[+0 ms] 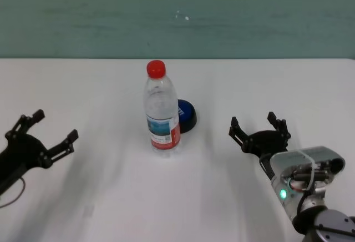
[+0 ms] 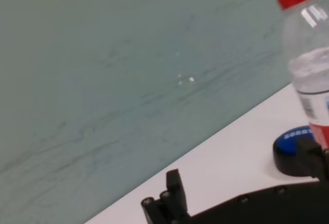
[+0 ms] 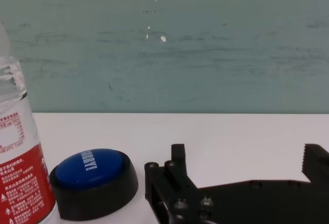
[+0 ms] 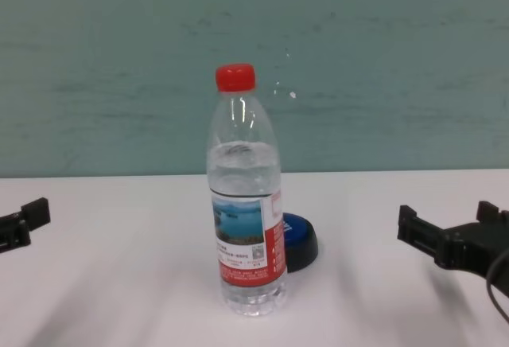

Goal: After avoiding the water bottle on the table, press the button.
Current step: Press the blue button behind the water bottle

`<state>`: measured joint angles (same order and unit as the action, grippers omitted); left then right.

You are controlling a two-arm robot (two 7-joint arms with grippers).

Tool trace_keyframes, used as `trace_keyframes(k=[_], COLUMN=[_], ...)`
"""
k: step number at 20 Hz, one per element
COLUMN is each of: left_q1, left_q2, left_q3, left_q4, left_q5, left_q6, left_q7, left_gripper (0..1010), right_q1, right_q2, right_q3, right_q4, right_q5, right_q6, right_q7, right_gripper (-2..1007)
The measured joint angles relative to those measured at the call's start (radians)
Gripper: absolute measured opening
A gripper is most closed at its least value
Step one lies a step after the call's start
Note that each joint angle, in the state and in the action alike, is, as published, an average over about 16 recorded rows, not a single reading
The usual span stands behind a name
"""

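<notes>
The water bottle [image 1: 162, 109], clear with a red cap and a red, white and blue label, stands upright mid-table [image 1: 100, 86]. The blue-topped button [image 1: 187, 115] on its black base sits just behind and right of it, partly hidden by the bottle. Both show in the chest view: bottle [image 4: 245, 204], button [image 4: 301, 239]. My right gripper [image 1: 259, 126] is open and empty, right of the button and apart from it; its wrist view shows the button [image 3: 92, 180] beside the bottle [image 3: 23, 172]. My left gripper [image 1: 54, 125] is open and empty at the far left.
A teal wall [image 1: 177, 14] runs behind the table's far edge. Bare white tabletop lies between my left gripper and the bottle, and in front of the bottle.
</notes>
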<state>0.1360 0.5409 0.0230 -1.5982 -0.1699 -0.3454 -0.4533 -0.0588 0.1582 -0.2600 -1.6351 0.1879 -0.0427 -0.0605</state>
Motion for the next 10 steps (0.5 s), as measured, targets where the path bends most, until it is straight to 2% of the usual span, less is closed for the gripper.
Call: trace_keyframes(k=[5,10], left_q1=[-0.100,-0.208], left_q2=[-0.005,-0.026], left_q3=[0.034,0.081], left_q4=[0.096,0.191], left_q5=[0.001,0.019], left_q6=[-0.017,-0.031], left_q7=[-0.025,-0.031], left_gripper=[1000,1000], right_q1=[0.000,0.000], right_q2=[0.000,0.000], right_q3=[0.000,0.000], right_q4=[0.000,0.000], right_q5=[0.000,0.000], right_q6=[0.000,0.000], right_q7=[0.000,0.000], right_gripper=[1004,1004])
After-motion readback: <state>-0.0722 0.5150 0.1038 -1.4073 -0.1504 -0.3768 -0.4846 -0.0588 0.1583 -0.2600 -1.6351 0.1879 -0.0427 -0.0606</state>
